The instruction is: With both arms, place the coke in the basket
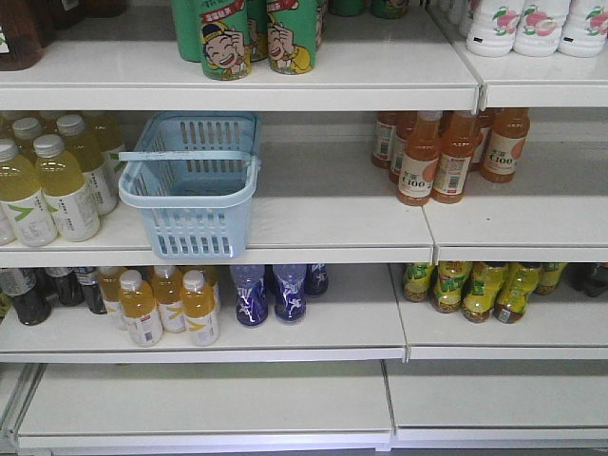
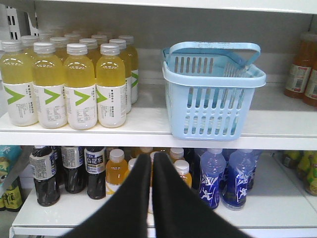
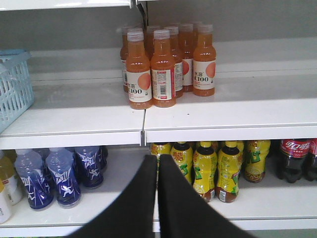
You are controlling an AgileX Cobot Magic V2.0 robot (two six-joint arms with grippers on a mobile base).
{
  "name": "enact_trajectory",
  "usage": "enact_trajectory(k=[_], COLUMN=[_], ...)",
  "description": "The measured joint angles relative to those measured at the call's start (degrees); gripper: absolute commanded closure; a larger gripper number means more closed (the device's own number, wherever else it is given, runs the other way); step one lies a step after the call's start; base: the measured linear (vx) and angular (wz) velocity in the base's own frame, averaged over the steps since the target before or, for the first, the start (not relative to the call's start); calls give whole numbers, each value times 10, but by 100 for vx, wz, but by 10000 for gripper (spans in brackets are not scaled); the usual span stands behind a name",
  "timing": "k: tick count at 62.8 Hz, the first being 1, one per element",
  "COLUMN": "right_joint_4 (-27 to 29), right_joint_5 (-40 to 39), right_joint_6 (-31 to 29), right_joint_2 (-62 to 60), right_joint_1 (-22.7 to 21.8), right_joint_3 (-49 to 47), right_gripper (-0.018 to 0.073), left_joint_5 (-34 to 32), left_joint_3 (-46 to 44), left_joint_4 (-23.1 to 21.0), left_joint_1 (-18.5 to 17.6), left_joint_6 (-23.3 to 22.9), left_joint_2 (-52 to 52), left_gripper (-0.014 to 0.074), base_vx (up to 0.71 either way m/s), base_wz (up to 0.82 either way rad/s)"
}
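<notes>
Finding 1, grippers. The left gripper (image 2: 151, 198) has its tapered black fingers pressed together and nothing between them. The right gripper (image 3: 157, 198) shows the same: only a hairline seam, no load.

Finding 2, task object. The dark Coca-Cola bottle appears in the right wrist view. Dark cola bottles with red labels (image 3: 297, 158) stand below and to the right of the right gripper, and these are the target.

Finding 3, receptacle. The light blue slotted plastic shopping basket (image 2: 213, 114) sits ahead of, above and to the right of the left gripper. From the right gripper it is far to the left, cut off by the frame edge.

Finding 4, handling (judgement). A full bottle is likely moderately heavy, with a smooth, slippery plastic wall. Grip it mid-body across its width, firmly but not crushingly.

Finding 5, clearances. The basket stands at the front lip of the white shelf (image 1: 323, 209), with pale yellow drink bottles (image 2: 79, 84) near its left side. Its swinging handle (image 1: 180, 155) crosses the mouth, and the upper shelf board (image 1: 285, 95) limits headroom. There is bare shelf between the basket and the orange drink bottles (image 3: 163, 69).
</notes>
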State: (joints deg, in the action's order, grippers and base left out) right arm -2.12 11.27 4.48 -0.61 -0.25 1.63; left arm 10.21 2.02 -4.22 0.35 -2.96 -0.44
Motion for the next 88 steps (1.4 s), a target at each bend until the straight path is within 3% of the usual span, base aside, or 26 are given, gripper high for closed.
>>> enact_trajectory(k=[88], right_joint_4=[0], right_joint_5=[0], right_joint_6=[0], right_joint_2=[0], right_joint_1=[0], right_joint_3=[0], right_gripper=[565], left_joint_5=[0], left_joint_3=[0], left_joint_4=[0], left_joint_1=[0], left_joint_6=[0], left_joint_2=[0], left_gripper=[603], base_vx=[0], base_wz=[0])
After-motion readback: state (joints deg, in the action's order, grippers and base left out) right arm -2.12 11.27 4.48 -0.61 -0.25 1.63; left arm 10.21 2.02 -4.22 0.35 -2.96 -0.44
